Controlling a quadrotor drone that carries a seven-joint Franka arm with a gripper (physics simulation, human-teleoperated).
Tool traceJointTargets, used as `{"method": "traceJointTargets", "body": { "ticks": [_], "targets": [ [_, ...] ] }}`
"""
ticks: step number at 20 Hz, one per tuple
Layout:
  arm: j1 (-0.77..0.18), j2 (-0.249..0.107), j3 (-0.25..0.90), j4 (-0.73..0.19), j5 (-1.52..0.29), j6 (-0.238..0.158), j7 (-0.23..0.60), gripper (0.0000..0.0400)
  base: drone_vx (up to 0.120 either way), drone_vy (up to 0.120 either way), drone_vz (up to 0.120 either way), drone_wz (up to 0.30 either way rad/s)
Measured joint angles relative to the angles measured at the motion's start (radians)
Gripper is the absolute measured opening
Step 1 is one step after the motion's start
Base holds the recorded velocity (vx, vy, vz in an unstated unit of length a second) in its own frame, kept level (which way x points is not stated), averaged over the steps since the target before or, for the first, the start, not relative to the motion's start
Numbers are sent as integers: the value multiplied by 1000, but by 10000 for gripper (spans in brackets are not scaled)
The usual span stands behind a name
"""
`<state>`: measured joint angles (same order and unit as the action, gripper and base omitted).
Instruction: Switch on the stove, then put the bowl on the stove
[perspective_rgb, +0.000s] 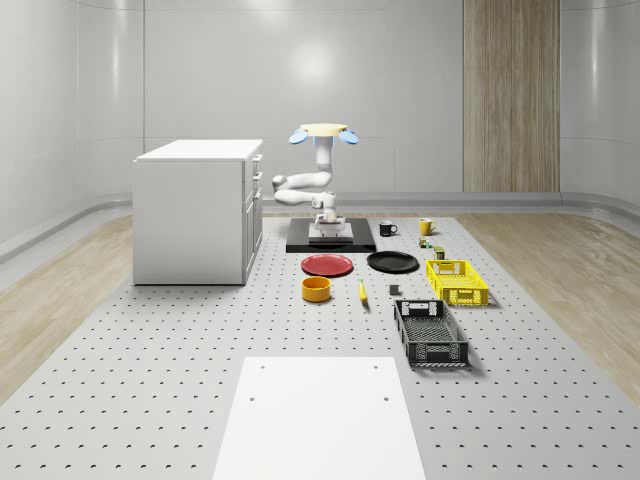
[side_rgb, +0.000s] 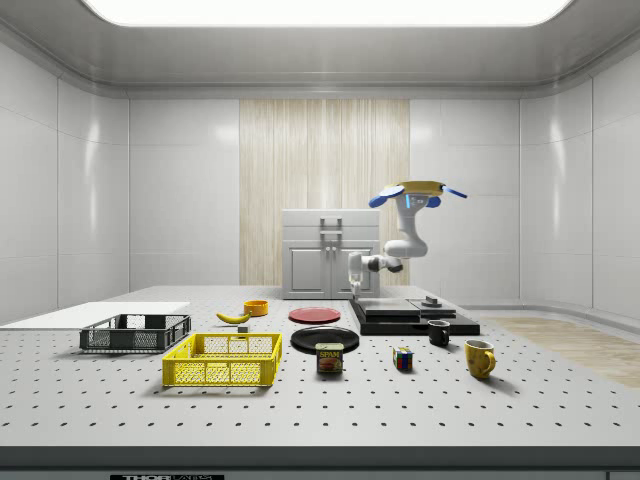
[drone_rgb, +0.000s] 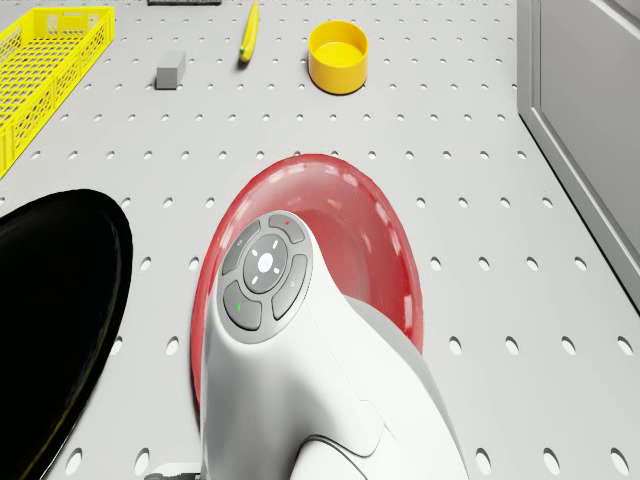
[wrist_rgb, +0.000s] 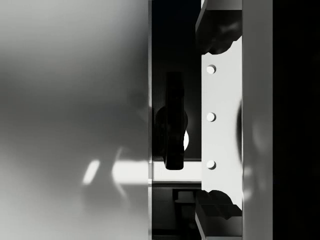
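Pale walls frame the worktop (perspective_rgb: 150, 400). Stove (perspective_rgb: 331, 238) sits centre-back; yellow bowl (perspective_rgb: 316, 289) waits at its 6 o'clock, past the red plate (perspective_rgb: 327, 265). Drone (perspective_rgb: 323, 133) hovers over the stove, pincer (perspective_rgb: 329, 217) down at it — grip I cannot tell. Misjudge the knob and it stays off!

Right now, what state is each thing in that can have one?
bowl: upright, empty, on the table, off the stove.
stove: no bowl on it; on or off, cannot tell.
cabinet: shut.
yellow crate: empty.
red plate: flat, empty.
drone: hovers over the stove.
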<state>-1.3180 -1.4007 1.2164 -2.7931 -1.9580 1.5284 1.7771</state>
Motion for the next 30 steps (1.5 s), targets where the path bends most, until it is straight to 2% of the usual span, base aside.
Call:
{"method": "traceJointTargets", "body": {
  "ticks": [30],
  "targets": [
    [-10, -24, 4, 2, 11, 23, 8, 400, 120, 0, 0, 0]
  ]
}}
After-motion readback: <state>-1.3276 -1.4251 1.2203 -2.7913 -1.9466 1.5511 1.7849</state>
